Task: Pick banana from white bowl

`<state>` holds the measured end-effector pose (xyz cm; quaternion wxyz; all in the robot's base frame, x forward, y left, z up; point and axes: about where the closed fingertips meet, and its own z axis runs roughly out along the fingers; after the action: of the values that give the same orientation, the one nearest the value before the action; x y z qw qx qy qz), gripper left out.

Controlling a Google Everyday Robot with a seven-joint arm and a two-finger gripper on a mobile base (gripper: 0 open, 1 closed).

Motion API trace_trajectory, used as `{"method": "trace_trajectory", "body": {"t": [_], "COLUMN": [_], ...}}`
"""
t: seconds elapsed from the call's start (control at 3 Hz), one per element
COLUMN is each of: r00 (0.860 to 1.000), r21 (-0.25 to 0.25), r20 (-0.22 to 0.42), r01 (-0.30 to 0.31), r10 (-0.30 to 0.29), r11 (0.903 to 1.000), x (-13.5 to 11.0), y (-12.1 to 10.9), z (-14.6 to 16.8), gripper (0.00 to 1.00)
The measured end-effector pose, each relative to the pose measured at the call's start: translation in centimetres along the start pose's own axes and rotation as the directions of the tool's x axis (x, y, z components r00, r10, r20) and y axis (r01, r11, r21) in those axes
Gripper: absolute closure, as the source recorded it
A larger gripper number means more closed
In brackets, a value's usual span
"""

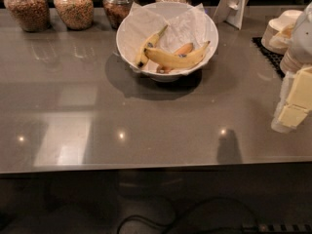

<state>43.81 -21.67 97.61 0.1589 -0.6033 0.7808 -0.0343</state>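
The white bowl (120,45), lined with crumpled white paper, stands on the grey counter at the back centre. The banana (175,59), long, curved and yellow with a dark spot, lies across the front of the bowl. A smaller banana (149,46) with a blackened end lies to its left. A short orange-tinted fruit piece (182,49) lies behind it. My gripper (295,102), white with yellow pads, hangs at the right edge of the view, well to the right of the bowl and apart from it, holding nothing that I can see.
Several glass jars of grains (73,6) line the back left of the counter. A white stand (234,4) is behind the bowl on the right. Stacked cream bowls (280,28) sit on a black mat (267,52) at the far right. The counter's front edge (146,167) runs across the lower part of the view.
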Motion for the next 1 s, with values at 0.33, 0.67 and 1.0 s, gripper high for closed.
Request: {"method": "trace_trajectory", "body": {"t": [0.33,0.67,1.0], "r00": [1.0,0.998,0.982], "r21": [0.0,0.035,0.091], "r20": [0.0,0.065,0.189], "r01": [0.0,-0.002,-0.015], "r10": [0.0,0.0,-0.003], "r11": [1.0,0.9994,0.9958], "x": [0.0,-1.0,-2.7], "y": [0.0,-1.1,-3.6], "z": [0.0,0.4,0.9], "gripper": [0.0,0.0,0.0]}}
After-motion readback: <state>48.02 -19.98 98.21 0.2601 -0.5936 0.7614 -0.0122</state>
